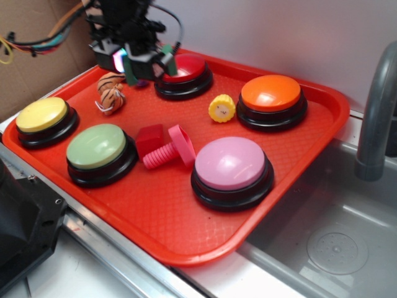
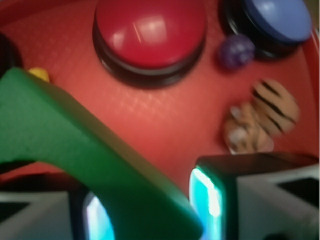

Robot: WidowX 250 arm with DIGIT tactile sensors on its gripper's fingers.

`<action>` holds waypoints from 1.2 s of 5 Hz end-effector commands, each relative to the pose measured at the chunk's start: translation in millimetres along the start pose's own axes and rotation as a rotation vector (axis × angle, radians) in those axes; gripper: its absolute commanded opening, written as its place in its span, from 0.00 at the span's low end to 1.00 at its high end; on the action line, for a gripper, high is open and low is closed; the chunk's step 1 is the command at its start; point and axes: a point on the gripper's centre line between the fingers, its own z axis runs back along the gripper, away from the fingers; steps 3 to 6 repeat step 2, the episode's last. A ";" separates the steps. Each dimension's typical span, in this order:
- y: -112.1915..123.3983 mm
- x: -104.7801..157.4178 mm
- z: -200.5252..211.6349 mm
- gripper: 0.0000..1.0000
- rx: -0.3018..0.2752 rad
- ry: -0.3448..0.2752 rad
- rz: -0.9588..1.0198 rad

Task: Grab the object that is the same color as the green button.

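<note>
The object, a dark green arch block (image 2: 75, 140), fills the lower left of the wrist view, slanting between my two lit pads. My gripper (image 2: 150, 210) is shut on it. From outside, my gripper (image 1: 146, 68) hangs over the back left of the red tray (image 1: 186, 251), beside the red button, and only green edges of the block (image 1: 166, 52) show at the fingers. The green button (image 1: 96, 146) sits at the tray's front left, well apart from my gripper.
On the tray are a yellow button (image 1: 41, 115), red button (image 1: 184, 68), orange button (image 1: 271, 93), pink button (image 1: 231, 162), red cube (image 1: 150, 139), pink screw (image 1: 173, 149), yellow smiley toy (image 1: 221, 108) and tiger toy (image 1: 110, 93). A sink faucet (image 1: 375, 105) stands at the right.
</note>
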 end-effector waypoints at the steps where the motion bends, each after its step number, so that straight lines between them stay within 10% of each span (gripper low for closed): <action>1: 22.9 -24.8 64.1 0.00 0.008 -0.057 -0.024; 6: 27.3 -29.0 66.1 0.00 0.004 -0.083 0.029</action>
